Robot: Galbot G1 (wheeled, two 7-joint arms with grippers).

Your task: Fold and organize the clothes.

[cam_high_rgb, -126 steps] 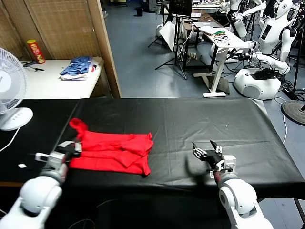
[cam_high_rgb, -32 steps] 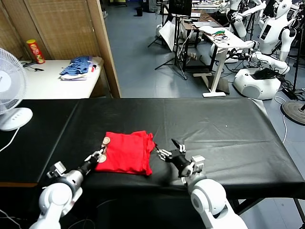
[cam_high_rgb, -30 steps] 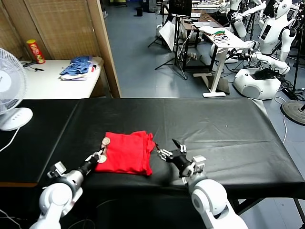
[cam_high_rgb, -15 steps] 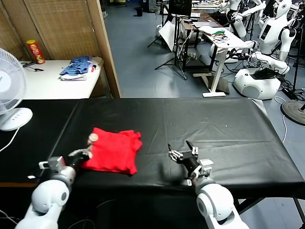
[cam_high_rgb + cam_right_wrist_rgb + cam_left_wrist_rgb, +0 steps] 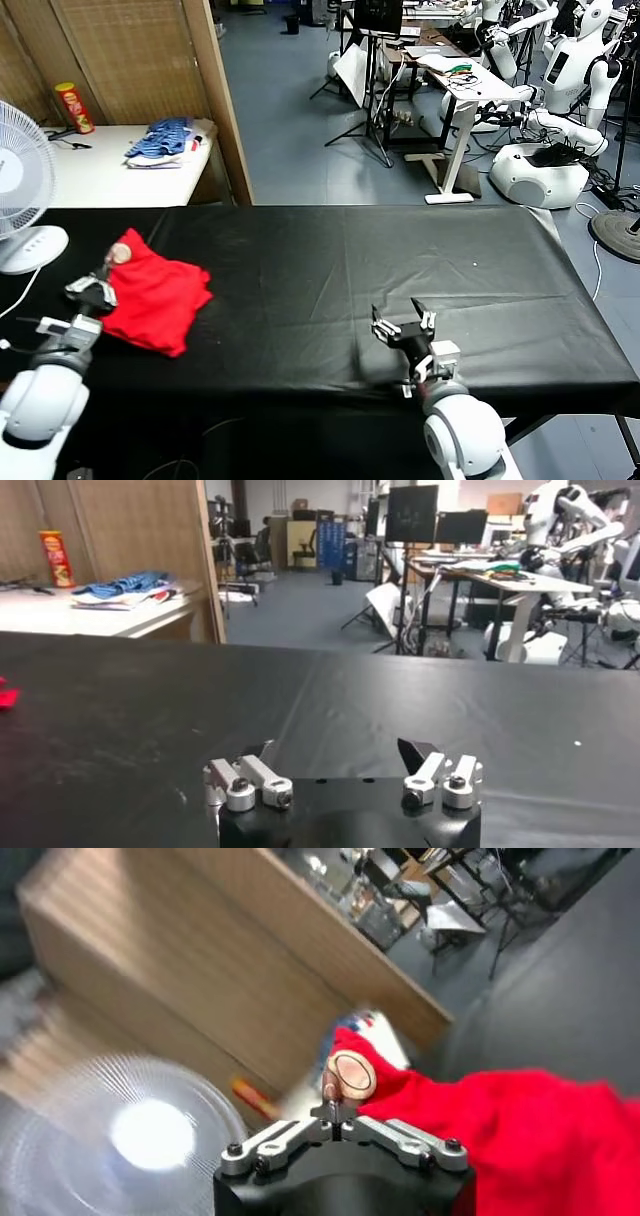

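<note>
Bright red T-shirt (image 5: 155, 293) lies on a black table (image 5: 400, 260); striped blue-white garments (image 5: 160, 141) behind.

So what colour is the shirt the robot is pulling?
Bright red. The T-shirt shows best in the head view, at the table's left end.

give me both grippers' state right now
left gripper: shut on the red T-shirt, at the table's left end.
right gripper: open, empty, above the black table.
</note>
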